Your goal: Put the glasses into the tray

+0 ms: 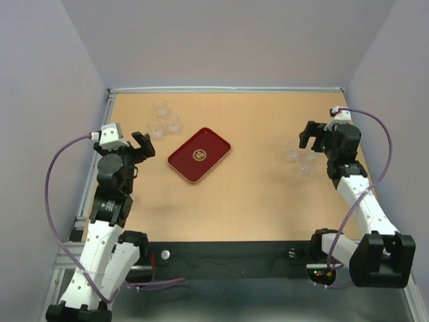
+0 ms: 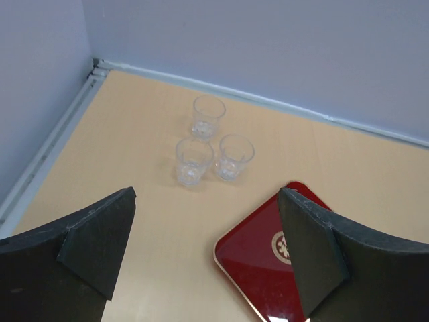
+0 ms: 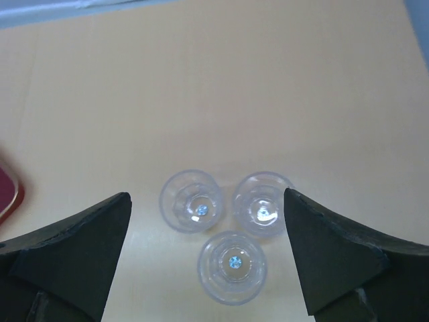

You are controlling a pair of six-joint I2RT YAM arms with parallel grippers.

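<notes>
Two robot arms hang over a pale wooden worktop [image 1: 255, 194] where a dark red tray [image 1: 199, 155] lies slightly left of centre, turned at a slant to the worktop's edges. A small round gold emblem [image 1: 200, 155] marks its middle. All six glasses stand upright on the worktop itself, split into two clusters of three on either side of the tray and apart from it.

One cluster [image 1: 163, 119] sits towards the far left corner, beyond the tray's far left side. In the left wrist view it forms a tight triangle, with one tumbler [image 2: 208, 116] farther back and two side by side nearer the camera.

The other cluster [image 1: 300, 156] stands well to the right of the tray. From the right wrist camera it is seen from above between the dark fingers [image 3: 74, 248].

The left claw [image 1: 143, 143] is spread wide and grasps nothing, poised near the tray's left corner. The right claw [image 1: 306, 137] is likewise released and empty, just beside its three glasses.
</notes>
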